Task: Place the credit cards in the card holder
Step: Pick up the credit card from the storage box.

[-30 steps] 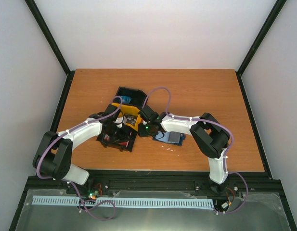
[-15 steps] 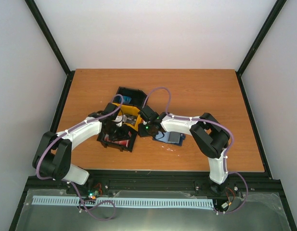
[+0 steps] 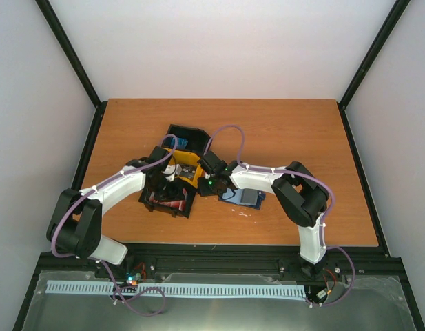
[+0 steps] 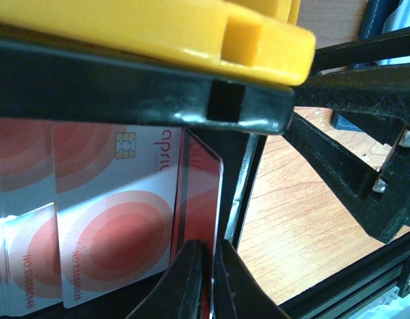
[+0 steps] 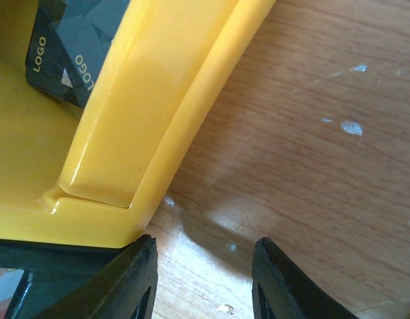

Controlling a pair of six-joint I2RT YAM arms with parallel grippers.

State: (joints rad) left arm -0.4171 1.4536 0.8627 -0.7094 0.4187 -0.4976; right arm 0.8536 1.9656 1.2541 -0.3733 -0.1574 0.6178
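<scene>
Several red-and-white credit cards [image 4: 105, 219] lie flat in the black bin [image 4: 125, 93]. One red credit card [image 4: 199, 193] stands on edge against the bin's right wall, and my left gripper [image 4: 208, 276] is shut on its near edge. In the top view that left gripper [image 3: 169, 187] reaches down into the black bin [image 3: 181, 209]. The dark blue card holder [image 3: 245, 197] lies on the table under the right forearm. My right gripper [image 5: 205, 266] stands open over bare wood beside the yellow bin's corner [image 5: 118, 179], holding nothing.
A yellow bin [image 3: 190, 169] sits between two black bins; the far black bin [image 3: 186, 138] holds something blue. A dark card printed LOGO [image 5: 65, 46] lies in the yellow bin. The right arm's black fingers [image 4: 364, 159] cross close to the bin's right side.
My left gripper has shut on the upright red card inside the black bin and shifted slightly. The right arm and card holder stay where they were.
</scene>
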